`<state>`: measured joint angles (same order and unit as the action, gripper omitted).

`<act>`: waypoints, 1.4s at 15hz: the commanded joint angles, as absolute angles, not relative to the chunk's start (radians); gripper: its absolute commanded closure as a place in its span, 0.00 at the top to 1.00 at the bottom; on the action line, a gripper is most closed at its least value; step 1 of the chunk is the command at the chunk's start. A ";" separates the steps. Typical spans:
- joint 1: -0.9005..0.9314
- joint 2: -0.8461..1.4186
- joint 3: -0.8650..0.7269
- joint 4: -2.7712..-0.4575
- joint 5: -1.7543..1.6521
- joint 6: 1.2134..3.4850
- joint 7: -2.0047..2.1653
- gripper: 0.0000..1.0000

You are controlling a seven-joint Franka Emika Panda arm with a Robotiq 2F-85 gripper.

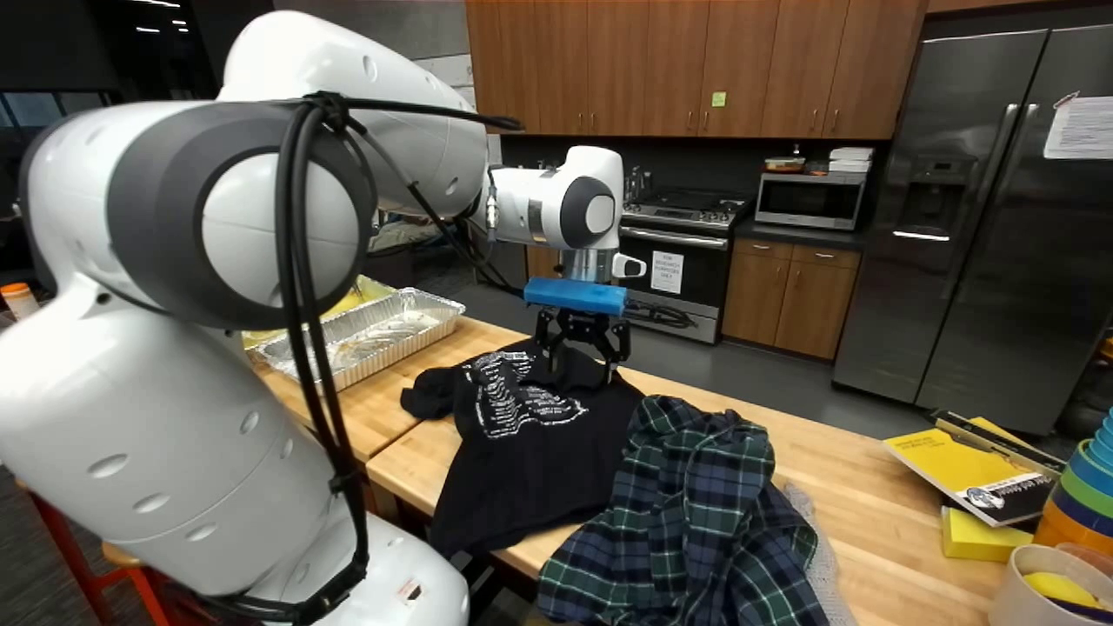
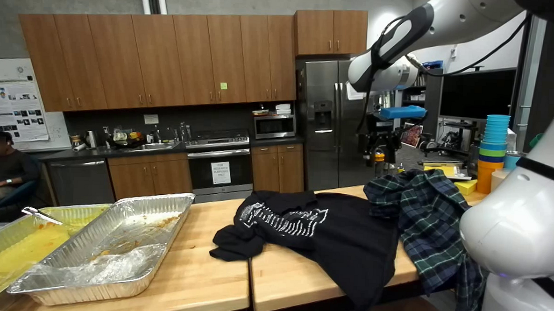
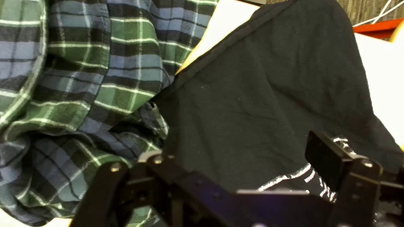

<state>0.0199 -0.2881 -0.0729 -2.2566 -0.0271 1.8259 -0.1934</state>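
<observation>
A black T-shirt [image 1: 539, 452] with white printing lies spread and wrinkled on the wooden table, its lower part hanging over the edge. Partly against it sits a crumpled green and navy plaid shirt [image 1: 687, 513], which also drapes off the table. My gripper [image 1: 581, 369] points down over the black shirt's far side, its two fingers spread apart. In an exterior view [image 2: 311, 222] the black shirt lies below the gripper, with a gap between them. From the wrist view, bare black cloth and some white print show between the fingers; the right finger pad [image 3: 326, 157] faces inward, holding nothing.
Foil trays [image 2: 160, 253] with food remains stand at the table's other end. Beyond the plaid shirt are yellow books [image 1: 965, 461], stacked coloured cups [image 2: 492, 155] and a pale container [image 1: 1026, 591]. A seam [image 2: 251, 285] splits the tabletop. Grey knit cloth [image 1: 822, 539] shows under the plaid shirt.
</observation>
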 commanded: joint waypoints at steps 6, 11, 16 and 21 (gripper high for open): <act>0.020 -0.122 0.101 -2.248 -0.401 1.970 0.265 1.00; 0.015 0.008 0.089 -2.252 -0.636 2.076 0.548 1.00; -0.031 0.077 -0.019 -2.278 -0.849 2.174 0.646 1.00; -0.061 0.131 -0.088 -2.274 -1.009 2.272 0.685 0.53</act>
<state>-0.0581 0.1125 -0.0690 -2.2759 -0.9340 2.2324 0.6453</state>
